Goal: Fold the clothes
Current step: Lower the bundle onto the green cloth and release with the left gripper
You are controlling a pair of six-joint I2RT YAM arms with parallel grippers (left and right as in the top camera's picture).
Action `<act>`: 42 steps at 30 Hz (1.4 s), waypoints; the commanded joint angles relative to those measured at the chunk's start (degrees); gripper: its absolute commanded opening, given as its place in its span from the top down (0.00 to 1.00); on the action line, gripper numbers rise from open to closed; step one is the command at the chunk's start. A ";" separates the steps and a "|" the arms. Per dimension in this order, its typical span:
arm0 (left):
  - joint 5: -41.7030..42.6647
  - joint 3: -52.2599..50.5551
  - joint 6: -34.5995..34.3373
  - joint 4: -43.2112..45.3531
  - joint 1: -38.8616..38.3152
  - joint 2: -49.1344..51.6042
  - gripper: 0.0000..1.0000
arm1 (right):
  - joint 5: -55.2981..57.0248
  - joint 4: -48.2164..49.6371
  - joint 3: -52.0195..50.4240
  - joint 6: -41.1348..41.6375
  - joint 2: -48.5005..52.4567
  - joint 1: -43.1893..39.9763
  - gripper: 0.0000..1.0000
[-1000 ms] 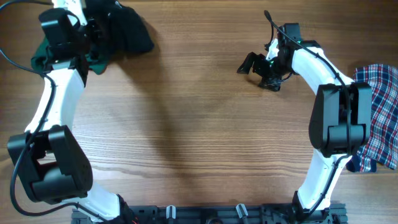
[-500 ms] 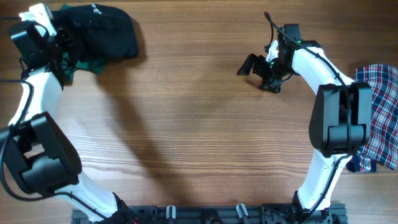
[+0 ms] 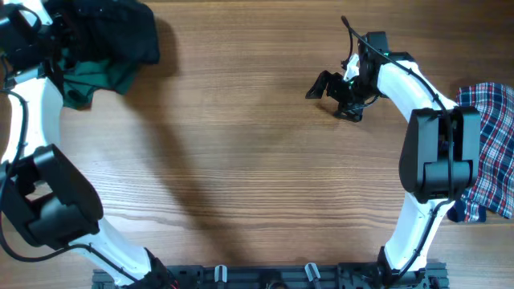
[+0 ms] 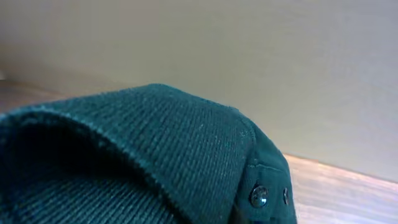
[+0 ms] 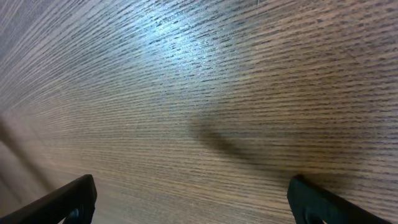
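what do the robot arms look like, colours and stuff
The left arm and right arm are white curved shells with bulky black joint housings and thin black cables. The right tool is black with a white part.

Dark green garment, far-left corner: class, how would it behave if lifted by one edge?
Probably floppy: the dark green garment lies crumpled in folds. Likely not slippery, given its ribbed knit. It may drag the overlapping black top.

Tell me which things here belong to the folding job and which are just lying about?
Part of the job:
black top
green garment
plaid garment

Not part of it:
wooden table
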 commanded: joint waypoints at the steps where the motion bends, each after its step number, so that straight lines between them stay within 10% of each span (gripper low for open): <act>1: -1.81 1.36 2.47 -1.38 1.81 -0.09 0.96 | 1.46 -0.83 -1.22 -0.79 1.25 0.04 0.00; 14: -6.73 1.36 2.82 -0.70 6.95 10.78 0.92 | 1.44 -2.14 -1.22 -1.55 1.25 0.04 0.00; 20: -6.73 1.36 2.82 -0.74 8.76 10.82 0.66 | 1.44 -2.29 -1.22 -1.62 1.25 0.04 0.00; 22: -6.69 1.36 2.82 -0.72 8.17 10.78 0.27 | 1.44 -2.64 -1.22 -1.66 1.25 0.04 0.00; 42: -6.93 1.38 1.31 -11.41 -4.59 -4.44 0.43 | 1.44 -2.91 -1.22 -3.58 1.25 0.04 0.00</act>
